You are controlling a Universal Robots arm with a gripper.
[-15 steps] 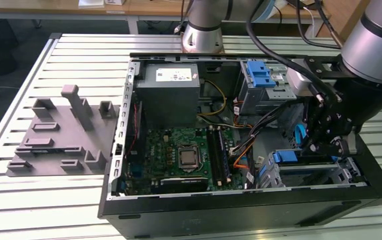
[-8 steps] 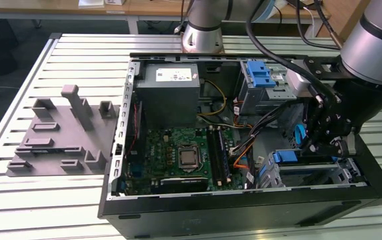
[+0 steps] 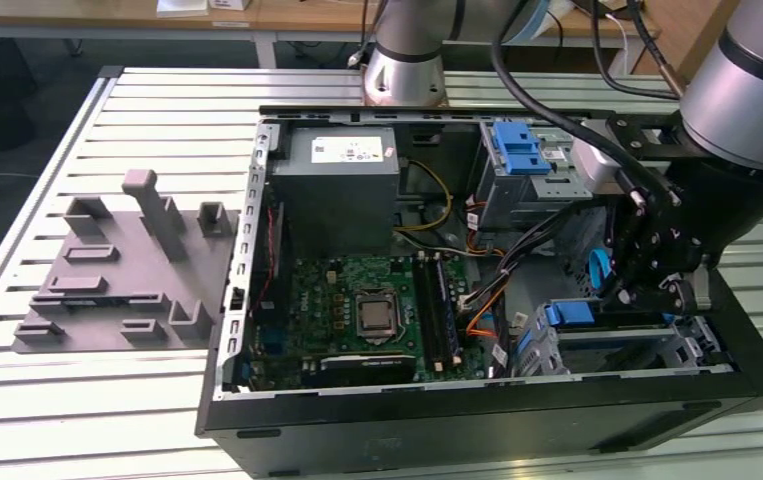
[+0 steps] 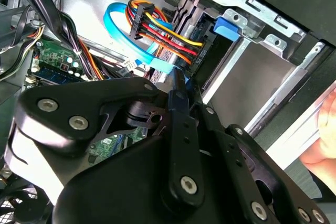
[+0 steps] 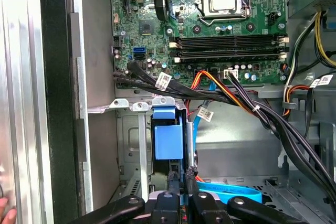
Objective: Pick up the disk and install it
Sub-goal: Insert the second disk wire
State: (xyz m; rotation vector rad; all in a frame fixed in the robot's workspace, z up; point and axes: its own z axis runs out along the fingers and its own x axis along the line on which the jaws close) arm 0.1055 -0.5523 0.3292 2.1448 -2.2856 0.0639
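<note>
The disk stands on edge in the metal drive bay at the case's near corner, on the exterior view's right; its blue carrier tab faces the motherboard. My gripper reaches down into the case right behind it. In the first wrist view my gripper has its two black fingers close together on the blue rail at the disk's rear edge. In the second wrist view my gripper sits beside the red, yellow and black power cable plug, with the disk's blue tab further into the bay.
The open case holds a motherboard, a grey power-supply box and an upper drive cage with a blue latch. Cable bundles cross above the bay. A grey fixture lies on the table. A person's hand is beside the case.
</note>
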